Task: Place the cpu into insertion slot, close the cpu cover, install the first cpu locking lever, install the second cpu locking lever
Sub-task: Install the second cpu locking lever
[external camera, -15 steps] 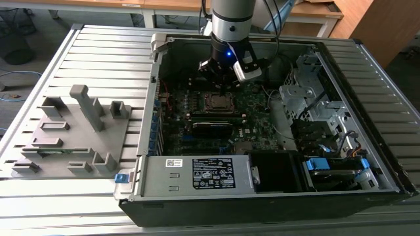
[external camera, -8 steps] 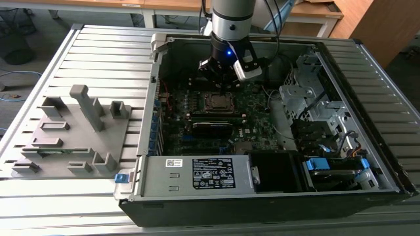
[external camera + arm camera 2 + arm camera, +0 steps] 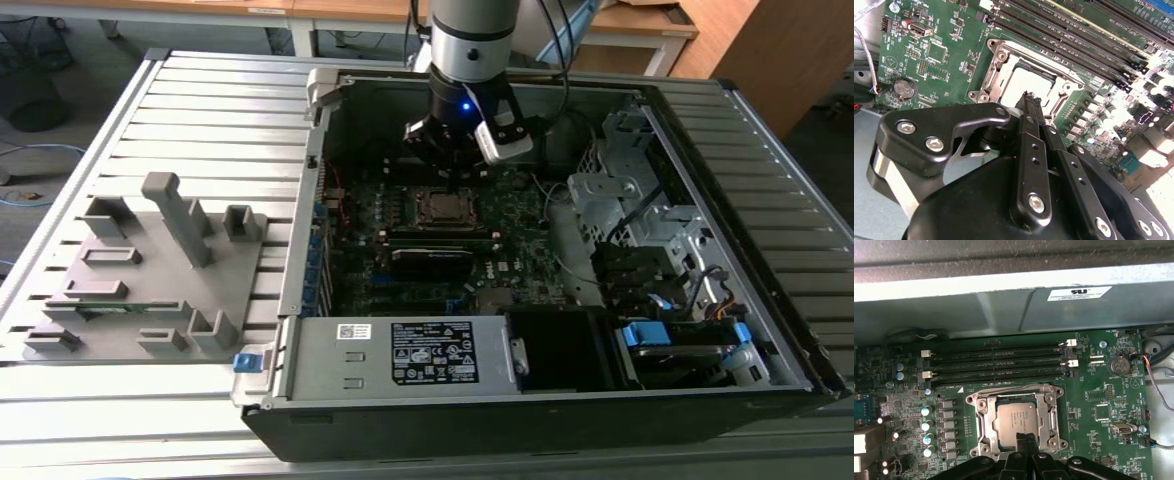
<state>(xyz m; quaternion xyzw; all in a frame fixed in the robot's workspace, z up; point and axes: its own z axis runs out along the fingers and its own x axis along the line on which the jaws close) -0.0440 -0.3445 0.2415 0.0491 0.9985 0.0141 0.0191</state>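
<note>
The cpu (image 3: pixel 1016 421) lies flat in the insertion slot on the green motherboard (image 3: pixel 1099 390); it also shows as a pale square cpu (image 3: pixel 1023 82) in the second wrist view. The silvery cpu cover (image 3: pixel 983 416) lies down around it, its window framing the chip. A thin wire locking lever (image 3: pixel 1004 388) runs along one side of the socket. My gripper (image 3: pixel 1027 438) hovers just over the socket's edge, fingers pressed together and shut on nothing. In the exterior view the gripper (image 3: pixel 454 165) hangs above the socket (image 3: pixel 441 207) inside the open computer case.
Long memory slots (image 3: pixel 999 365) run beside the socket. Case walls (image 3: pixel 320 190) enclose the board, with a drive cage (image 3: pixel 627 200) at the exterior view's right and a power supply (image 3: pixel 427 355) in front. A grey fixture plate (image 3: pixel 147 270) lies on the slatted table at the left.
</note>
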